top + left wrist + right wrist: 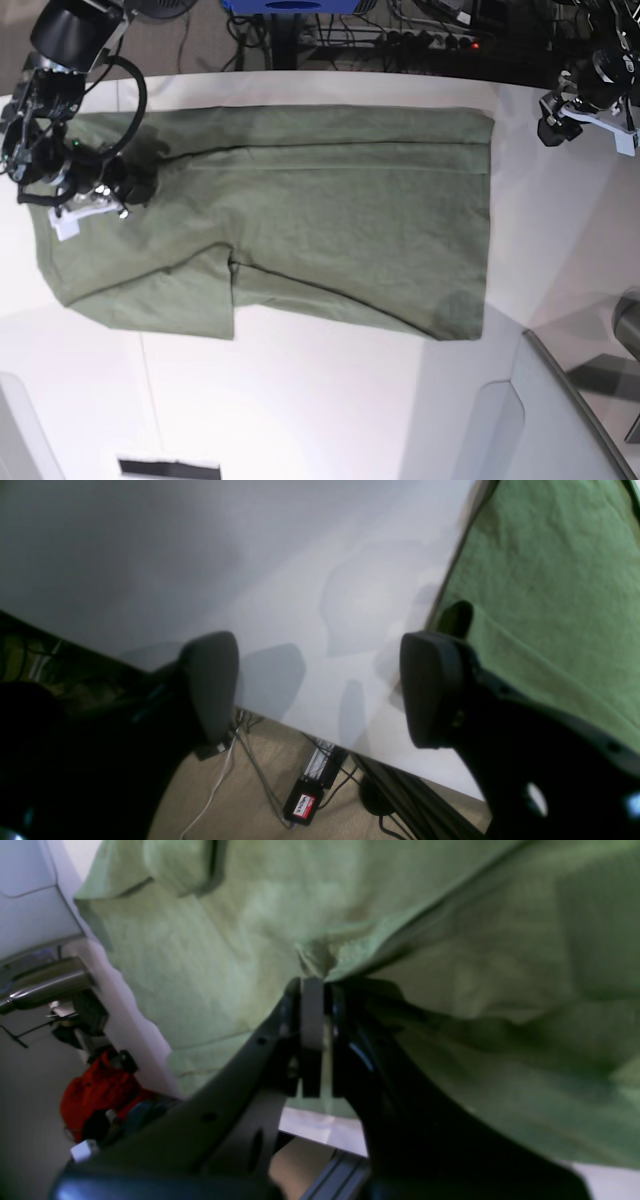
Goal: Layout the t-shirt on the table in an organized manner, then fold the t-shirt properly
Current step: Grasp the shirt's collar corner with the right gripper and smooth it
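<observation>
Surface: the table [330, 400], white and matte, with a curved far edge; cables and equipment lie on the floor beyond it at 12 o'clock in the base view. A grey angled panel [560, 420] sits at 5 o'clock.

Item 1: the t-shirt [330, 220], olive green, spread across the middle of the table. It lies mostly flat, with one long fold line running near the far edge. A sleeve flap [150, 290] juts toward 7 o'clock. The hem side at 3 o'clock looks square and smooth.

Item 2: right gripper [312, 985], at 9 o'clock in the base view, over the shirt's shoulder end. Its claw is pressed together on a small tuft of the cloth, which bunches up at the tips in the right wrist view.

Item 3: left gripper [320, 685], at 2 o'clock in the base view, off the shirt. Its claw is spread wide with nothing between the pads; bare table is beneath and the shirt's edge lies just beside one finger.

Step in hand, as judged: folding appears under way, with the right arm gripping the shoulder end.

Next move, as judged: lift the pinched cloth and carry it across without dragging the layers below; the left arm would need to take a matching hold.
</observation>
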`<state>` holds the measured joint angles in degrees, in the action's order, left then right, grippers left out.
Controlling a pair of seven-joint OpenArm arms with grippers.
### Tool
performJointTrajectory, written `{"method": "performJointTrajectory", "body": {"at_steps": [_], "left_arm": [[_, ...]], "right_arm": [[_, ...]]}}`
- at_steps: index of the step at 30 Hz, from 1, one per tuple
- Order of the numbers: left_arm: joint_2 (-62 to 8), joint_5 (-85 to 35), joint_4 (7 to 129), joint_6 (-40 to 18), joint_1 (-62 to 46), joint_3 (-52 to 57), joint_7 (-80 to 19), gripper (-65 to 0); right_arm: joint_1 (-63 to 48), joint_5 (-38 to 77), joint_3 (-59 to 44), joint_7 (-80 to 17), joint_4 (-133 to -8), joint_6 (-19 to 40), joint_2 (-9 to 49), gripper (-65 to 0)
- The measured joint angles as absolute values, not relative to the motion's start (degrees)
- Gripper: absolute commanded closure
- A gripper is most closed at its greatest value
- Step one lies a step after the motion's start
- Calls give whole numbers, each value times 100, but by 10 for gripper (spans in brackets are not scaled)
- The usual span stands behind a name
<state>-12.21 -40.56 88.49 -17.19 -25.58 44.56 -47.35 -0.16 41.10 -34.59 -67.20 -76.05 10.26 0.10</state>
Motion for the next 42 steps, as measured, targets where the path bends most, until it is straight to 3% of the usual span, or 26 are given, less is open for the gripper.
{"method": "performJointTrajectory", "body": {"at_steps": [3, 10, 14, 17, 22, 26, 42], "left_arm": [[-1227, -4053, 8849, -1717, -2558, 4460, -4737, -481], [-1227, -4053, 8849, -1719, -2558, 4458, -4737, -481], [-1221, -4056, 8849, -1719, -2556, 4453, -4737, -481], [-1227, -4056, 8849, -1719, -2561, 4464, -4735, -481], [-1234, -4056, 8849, -1719, -2556, 4469, -4735, -479], [-1232, -4051, 8849, -1717, -2530, 4453, -4737, -479], [-1227, -4053, 8842, -1719, -2418, 4460, -4737, -479]], "right_arm": [[143, 4082, -3026, -6694, -7524, 1024, 303, -83], [395, 4150, -2233, -6484, -7229, 1026, 528, -347], [429, 4108, -1990, -6471, -7251, 1024, 661, -375], [209, 4239, -2416, -6348, -7924, 1026, 567, -329], [-679, 4049, -3647, -6442, -8613, 777, 231, 0], [-913, 4163, -3691, -6390, -8591, 797, 1, -8], [-1037, 4163, -3712, -5749, -7817, 794, 303, -5]]}}
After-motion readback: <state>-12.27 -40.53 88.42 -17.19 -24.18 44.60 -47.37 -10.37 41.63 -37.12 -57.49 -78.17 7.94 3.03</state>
